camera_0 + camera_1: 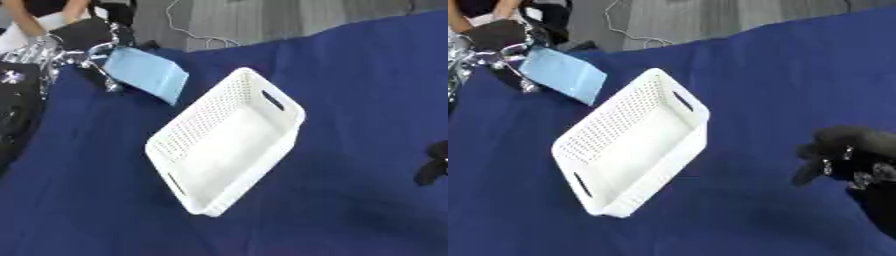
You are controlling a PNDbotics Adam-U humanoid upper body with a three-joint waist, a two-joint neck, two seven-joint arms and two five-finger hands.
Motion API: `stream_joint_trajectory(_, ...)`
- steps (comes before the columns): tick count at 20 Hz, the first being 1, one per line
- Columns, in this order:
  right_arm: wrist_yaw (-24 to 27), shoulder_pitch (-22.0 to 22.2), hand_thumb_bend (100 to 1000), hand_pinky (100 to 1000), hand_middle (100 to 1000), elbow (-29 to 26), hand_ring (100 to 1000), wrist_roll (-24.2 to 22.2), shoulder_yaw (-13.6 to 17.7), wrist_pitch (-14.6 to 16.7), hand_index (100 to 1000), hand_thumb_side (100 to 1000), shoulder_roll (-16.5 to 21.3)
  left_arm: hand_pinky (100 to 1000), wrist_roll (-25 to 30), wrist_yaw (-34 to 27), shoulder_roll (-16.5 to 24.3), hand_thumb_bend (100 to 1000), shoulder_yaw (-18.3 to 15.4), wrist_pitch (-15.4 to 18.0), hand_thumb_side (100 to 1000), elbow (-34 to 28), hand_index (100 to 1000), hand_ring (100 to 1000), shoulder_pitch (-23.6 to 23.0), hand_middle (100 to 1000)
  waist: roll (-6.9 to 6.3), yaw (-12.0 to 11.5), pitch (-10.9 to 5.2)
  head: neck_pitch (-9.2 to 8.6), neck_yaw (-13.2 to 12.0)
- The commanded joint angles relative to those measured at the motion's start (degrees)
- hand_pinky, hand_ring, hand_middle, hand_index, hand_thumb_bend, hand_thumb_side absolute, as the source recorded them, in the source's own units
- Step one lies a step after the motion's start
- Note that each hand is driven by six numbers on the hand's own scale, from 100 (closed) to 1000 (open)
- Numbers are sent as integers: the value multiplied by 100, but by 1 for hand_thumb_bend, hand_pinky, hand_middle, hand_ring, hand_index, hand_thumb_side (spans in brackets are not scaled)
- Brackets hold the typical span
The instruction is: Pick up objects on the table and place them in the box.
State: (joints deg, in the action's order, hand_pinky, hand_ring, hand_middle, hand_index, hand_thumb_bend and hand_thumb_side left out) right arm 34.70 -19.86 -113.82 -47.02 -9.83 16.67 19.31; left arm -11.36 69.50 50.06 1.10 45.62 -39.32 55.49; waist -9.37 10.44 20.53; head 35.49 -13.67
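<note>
A white perforated box (262, 97) with handle slots lies askew in the middle of the blue cloth, and nothing shows inside it. Up at the far left, my left hand (80, 44) is shut on a flat light-blue packet (147, 74), which it holds tilted above the cloth, just beyond the box's far left corner. My right hand (852, 150) hovers low at the right side, well apart from the box, with its fingers relaxed and drooping and nothing in them.
The blue cloth (350, 75) covers the whole table. Its far edge runs across the top, with grey floor and a white cable (206, 37) beyond it. Dark arm parts (17, 107) fill the left edge.
</note>
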Motion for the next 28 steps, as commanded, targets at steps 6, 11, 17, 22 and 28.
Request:
stream_joint_trajectory(6,-25,68,100,749,920,-77,895,-494,71,478,964,788,82,145,-193,-508,720,298,-41,134,100,-413,500,331,-165,394,68,-118,-230,2,71)
stream_joint_trajectory(11,-36,69,100,749,919,-77,896,-494,79,502,964,789,76,149,-141,-1208,998,266,49,280,100,-1061,507,337,-590,400,90,-134,-226,-20,74)
stream_joint_trajectory(17,-43,58,100,749,919,-77,895,-494,64,528,963,789,69,162,263,-2028,1137,231,302,422,100,-2004,514,343,-934,403,104,-119,-224,5,27)
stream_joint_trajectory(22,-32,41,100,750,920,-77,896,-494,59,529,964,789,61,170,735,-2502,1063,202,500,506,103,-2521,515,346,-939,404,109,-96,-221,15,21)
stream_joint_trajectory(28,-68,61,100,753,923,-77,900,-494,49,526,970,788,65,144,1228,-3085,876,145,712,559,109,-2886,509,335,-726,392,110,-98,-233,72,7)
